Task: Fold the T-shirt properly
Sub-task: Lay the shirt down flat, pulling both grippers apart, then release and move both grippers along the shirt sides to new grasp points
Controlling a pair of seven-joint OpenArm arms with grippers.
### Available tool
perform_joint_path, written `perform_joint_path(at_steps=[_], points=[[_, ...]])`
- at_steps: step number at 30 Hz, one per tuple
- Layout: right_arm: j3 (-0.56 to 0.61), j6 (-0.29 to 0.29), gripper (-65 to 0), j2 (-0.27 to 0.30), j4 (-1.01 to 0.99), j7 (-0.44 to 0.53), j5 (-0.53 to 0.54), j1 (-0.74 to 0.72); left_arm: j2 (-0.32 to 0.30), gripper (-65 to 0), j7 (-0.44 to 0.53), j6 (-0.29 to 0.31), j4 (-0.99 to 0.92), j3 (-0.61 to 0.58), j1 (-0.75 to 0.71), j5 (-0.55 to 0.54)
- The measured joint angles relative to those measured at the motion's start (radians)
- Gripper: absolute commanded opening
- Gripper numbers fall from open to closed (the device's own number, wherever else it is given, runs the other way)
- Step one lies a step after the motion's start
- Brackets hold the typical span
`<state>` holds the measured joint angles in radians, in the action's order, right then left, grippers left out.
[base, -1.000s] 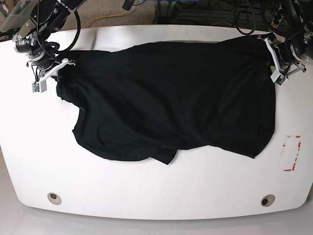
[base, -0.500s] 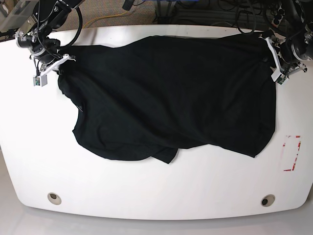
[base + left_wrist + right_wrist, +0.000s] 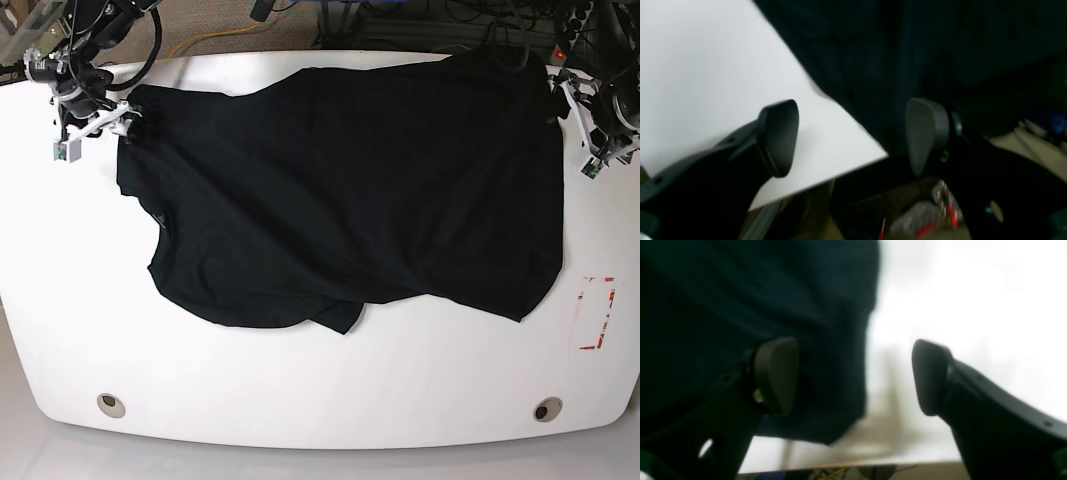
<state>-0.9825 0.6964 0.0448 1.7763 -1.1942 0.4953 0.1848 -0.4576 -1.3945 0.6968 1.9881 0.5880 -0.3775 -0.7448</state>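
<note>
The black T-shirt (image 3: 340, 200) lies spread across the white table (image 3: 320, 390), with a folded bunch at its near edge. My left gripper (image 3: 590, 130) is at the shirt's far right corner. In the left wrist view it (image 3: 850, 136) stands open, and the shirt's edge (image 3: 907, 50) runs beneath the gap at the table corner (image 3: 706, 66). My right gripper (image 3: 95, 120) is at the shirt's far left corner. The blurred right wrist view shows it (image 3: 853, 376) open too, with cloth (image 3: 740, 306) under its left finger (image 3: 775, 373). Neither gripper holds anything.
A red-marked rectangle (image 3: 597, 313) sits on the table's right side. Two round holes (image 3: 111, 404) (image 3: 547, 409) are near the front edge. Cables and clutter lie beyond the far edge, and both grippers hang close to that edge.
Both grippers have opened and let go of the shirt's far corners. Both arms moved toward the far edge, drawing the shirt's far hem back with them.
</note>
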Motion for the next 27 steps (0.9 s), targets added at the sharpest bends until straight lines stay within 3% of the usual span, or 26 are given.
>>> perform_joint_path(at_steps=[4,11,17,20,27], points=[[0.01,0.001,-15.7,0.029,-0.006,-0.007,0.008,-0.037,0.006,-18.9,0.014,0.0,-0.001,0.011,0.08,-0.009],[0.151,0.0,-15.9,0.104,-0.015,0.006,0.02,-0.169,0.058,-19.2,0.02,0.0,-0.056,0.008,0.198,-0.011],[0.274,0.004,-16.0,0.181,-0.216,0.014,0.025,-0.319,0.053,-19.2,0.019,0.0,-0.061,0.011,0.243,0.004],[0.328,-0.009,-16.0,0.221,-0.351,0.018,-0.04,-0.405,0.066,-19.2,0.02,0.0,-0.063,0.01,0.276,0.06],[0.504,0.006,-16.0,0.278,-0.632,0.199,-0.092,-0.57,0.114,-19.2,0.023,0.0,-0.065,0.01,0.298,0.2]])
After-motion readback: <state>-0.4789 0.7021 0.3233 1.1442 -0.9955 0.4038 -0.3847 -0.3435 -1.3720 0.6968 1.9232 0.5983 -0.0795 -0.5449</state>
